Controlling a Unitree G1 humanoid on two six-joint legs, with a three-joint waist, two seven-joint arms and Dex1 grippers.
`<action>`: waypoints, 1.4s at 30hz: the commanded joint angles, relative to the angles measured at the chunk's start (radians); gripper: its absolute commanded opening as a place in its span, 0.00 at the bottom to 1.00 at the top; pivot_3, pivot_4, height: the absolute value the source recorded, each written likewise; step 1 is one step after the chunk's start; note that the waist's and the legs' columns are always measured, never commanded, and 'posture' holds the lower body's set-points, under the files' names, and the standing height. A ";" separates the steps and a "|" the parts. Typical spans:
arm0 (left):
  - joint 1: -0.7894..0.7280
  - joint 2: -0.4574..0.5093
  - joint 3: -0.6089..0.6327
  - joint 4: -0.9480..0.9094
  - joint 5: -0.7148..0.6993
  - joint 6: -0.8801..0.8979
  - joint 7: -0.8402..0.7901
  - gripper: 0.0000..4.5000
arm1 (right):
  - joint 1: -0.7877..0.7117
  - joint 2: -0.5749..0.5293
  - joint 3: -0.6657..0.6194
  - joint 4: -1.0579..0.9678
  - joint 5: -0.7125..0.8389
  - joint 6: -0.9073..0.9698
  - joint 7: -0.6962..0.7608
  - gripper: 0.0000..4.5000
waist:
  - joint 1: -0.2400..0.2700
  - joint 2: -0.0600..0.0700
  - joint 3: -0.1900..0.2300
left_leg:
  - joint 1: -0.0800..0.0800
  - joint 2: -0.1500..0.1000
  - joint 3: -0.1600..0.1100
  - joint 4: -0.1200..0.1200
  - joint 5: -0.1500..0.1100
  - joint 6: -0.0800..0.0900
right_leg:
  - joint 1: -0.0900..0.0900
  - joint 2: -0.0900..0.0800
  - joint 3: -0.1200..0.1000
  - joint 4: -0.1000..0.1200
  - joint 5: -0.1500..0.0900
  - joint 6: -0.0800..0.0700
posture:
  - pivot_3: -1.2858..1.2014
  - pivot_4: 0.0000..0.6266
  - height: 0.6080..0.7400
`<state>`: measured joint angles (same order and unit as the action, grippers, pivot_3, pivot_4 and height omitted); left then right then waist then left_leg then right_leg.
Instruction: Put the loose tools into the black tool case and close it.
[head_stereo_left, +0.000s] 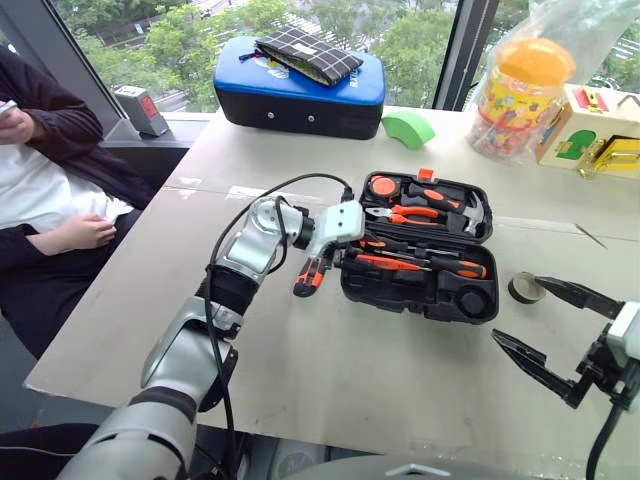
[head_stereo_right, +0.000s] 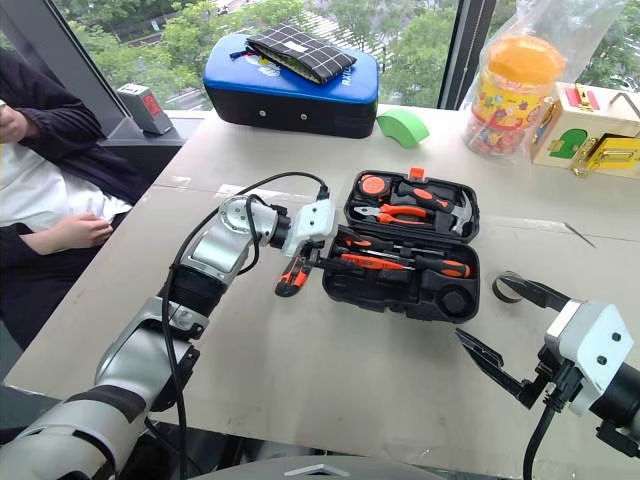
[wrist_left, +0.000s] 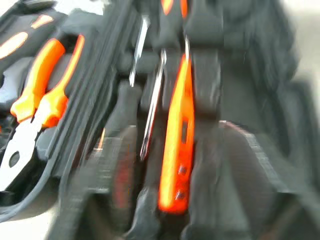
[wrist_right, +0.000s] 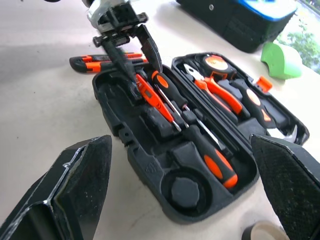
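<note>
Hovering over the open case (wrist_right: 150, 165), the left gripper (wrist_right: 132, 55) has jaws parted, holding nothing, above the seated tester (wrist_left: 177, 135). Knife (head_stereo_left: 310, 275) and tape (head_stereo_left: 525, 289) lie outside; right gripper (head_stereo_left: 545, 325) gapes empty. Risk: dislodging the tester.
</note>
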<state>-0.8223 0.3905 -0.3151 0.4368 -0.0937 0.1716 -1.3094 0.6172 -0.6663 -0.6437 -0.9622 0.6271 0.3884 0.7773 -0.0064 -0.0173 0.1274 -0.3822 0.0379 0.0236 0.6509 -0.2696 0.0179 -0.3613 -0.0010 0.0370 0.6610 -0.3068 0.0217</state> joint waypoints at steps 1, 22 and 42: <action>0.012 -0.021 0.006 -0.045 -0.011 0.049 0.031 0.15 | -0.008 -0.008 -0.006 -0.007 0.000 -0.014 -0.003 1.00 | -0.001 0.000 0.000 | 0.000 0.000 0.000 0.000 0.000 0.000 | 0.000 0.000 0.000 0.000 0.000 0.000 | 0.52 0.24 1.00; 0.085 -0.030 -0.129 0.147 0.201 -0.106 0.182 0.01 | -0.005 0.005 0.024 -0.014 -0.015 -0.014 -0.010 1.00 | -0.002 -0.001 -0.011 | 0.002 0.000 0.001 0.000 0.000 0.000 | 0.001 0.001 0.002 0.001 0.000 0.000 | 0.52 0.24 1.00; 0.118 -0.091 0.136 0.000 -0.096 -0.007 0.194 0.01 | -0.046 0.005 0.081 0.010 -0.032 -0.017 -0.012 1.00 | -0.005 0.002 -0.011 | 0.000 0.001 0.000 0.000 0.000 0.000 | 0.000 0.001 0.002 0.001 0.000 0.000 | 0.52 0.24 1.00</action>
<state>-0.6953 0.2929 -0.2042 0.5195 -0.1414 0.1124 -1.0982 0.5773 -0.6609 -0.5620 -0.9426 0.5930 0.3877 0.7734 -0.0113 -0.0156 0.1168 -0.3825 0.0385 0.0238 0.6509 -0.2696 0.0178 -0.3617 -0.0003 0.0385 0.6615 -0.3069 0.0216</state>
